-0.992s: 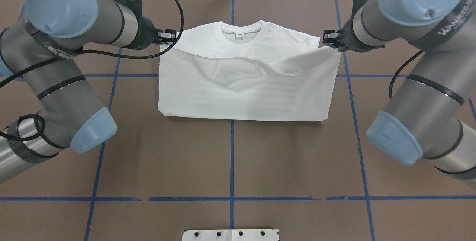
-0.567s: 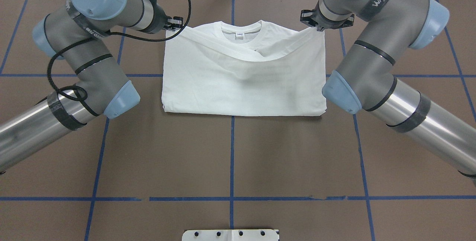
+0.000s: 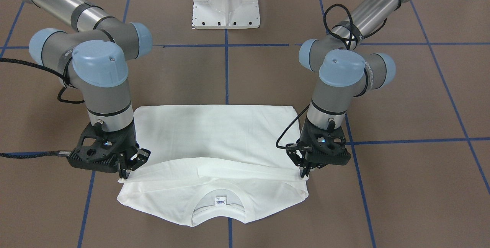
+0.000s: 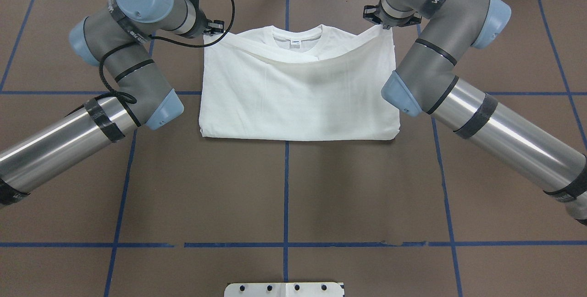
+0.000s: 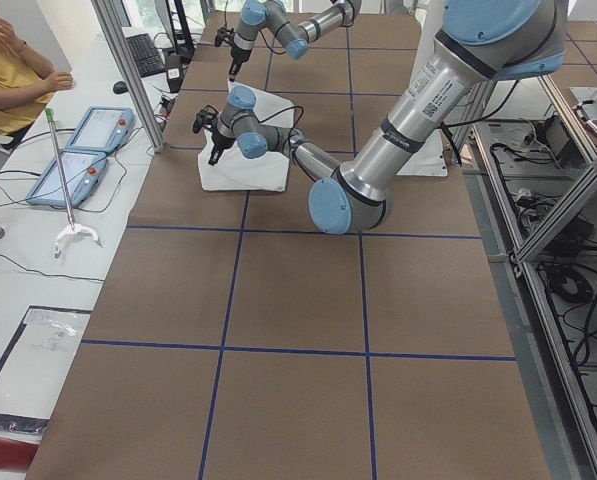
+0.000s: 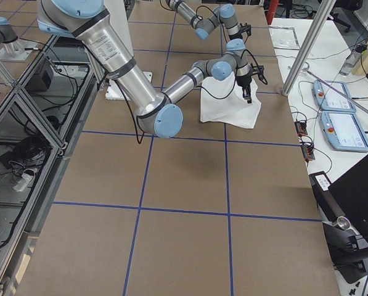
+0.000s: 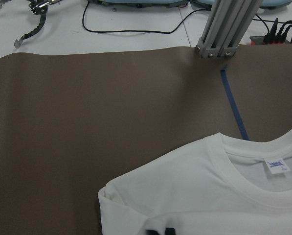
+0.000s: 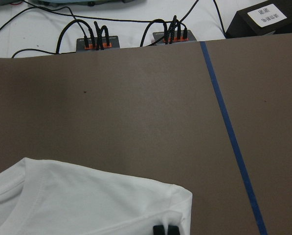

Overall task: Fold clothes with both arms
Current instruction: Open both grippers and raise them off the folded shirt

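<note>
The white shirt (image 4: 293,95) lies on the brown table, folded across its middle with the upper layer drawn toward the ribbed neck and tag (image 4: 296,42). My left gripper (image 4: 216,30) is shut on the upper layer's corner at the shirt's left shoulder. It shows at the right of the front-facing view (image 3: 305,172). My right gripper (image 4: 377,22) is shut on the other corner and shows at the left of that view (image 3: 123,176). The held edge sags between them over the neck (image 3: 220,201). In both wrist views the black fingertips (image 7: 160,231) (image 8: 165,230) pinch white cloth.
The white pedestal base (image 3: 226,1) stands on the robot's side of the table. An aluminium post (image 7: 224,29) and cables (image 8: 97,41) sit past the far edge. A person in yellow (image 5: 8,70) sits by two teach pendants (image 5: 78,150). Blue tape lines (image 4: 286,196) grid the table.
Both grippers have carried the held edge farther toward the neck, the right one also inward. The upper layer now covers most of the shirt, and the fold at the near side has flattened.
</note>
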`<state>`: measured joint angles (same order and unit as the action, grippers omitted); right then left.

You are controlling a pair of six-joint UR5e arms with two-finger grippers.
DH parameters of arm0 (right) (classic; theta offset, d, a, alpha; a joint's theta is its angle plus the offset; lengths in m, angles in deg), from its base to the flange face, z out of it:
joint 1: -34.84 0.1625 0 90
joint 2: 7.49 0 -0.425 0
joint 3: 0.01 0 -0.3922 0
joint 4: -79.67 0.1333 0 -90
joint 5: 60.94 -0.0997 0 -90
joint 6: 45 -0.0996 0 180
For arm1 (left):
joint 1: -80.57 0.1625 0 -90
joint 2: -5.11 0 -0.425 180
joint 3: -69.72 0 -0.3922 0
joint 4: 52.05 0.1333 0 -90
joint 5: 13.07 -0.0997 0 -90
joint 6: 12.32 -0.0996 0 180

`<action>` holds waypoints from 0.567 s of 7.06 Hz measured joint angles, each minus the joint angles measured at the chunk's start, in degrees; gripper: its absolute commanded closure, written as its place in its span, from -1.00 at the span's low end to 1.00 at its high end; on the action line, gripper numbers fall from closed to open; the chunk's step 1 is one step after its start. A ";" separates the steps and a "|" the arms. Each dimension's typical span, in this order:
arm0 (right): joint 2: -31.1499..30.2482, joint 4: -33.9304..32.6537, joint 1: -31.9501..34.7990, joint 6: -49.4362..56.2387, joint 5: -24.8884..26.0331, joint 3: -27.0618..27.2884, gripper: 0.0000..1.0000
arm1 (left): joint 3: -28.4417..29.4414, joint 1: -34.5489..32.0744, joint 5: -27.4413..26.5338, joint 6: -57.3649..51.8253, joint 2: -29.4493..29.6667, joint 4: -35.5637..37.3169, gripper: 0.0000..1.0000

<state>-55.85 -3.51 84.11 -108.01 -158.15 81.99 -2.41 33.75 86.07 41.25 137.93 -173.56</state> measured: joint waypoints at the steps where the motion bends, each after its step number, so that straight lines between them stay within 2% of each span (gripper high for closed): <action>1: 0.04 0.32 0.17 0.05 0.48 -0.93 -0.57 | 1.50 0.00 -0.51 -0.43 0.03 -1.07 0.16; 2: 0.11 0.47 0.15 -0.04 0.88 -1.58 -0.98 | 2.09 0.02 -0.65 -0.60 0.00 -1.80 -0.99; 4: 0.22 1.82 0.09 -0.71 1.02 -1.97 -0.99 | 0.67 0.05 -0.27 -1.65 -1.00 -3.25 -1.00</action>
<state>-55.64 -1.69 84.20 -108.72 -157.13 80.02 -1.74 33.81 85.81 39.60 136.93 -176.81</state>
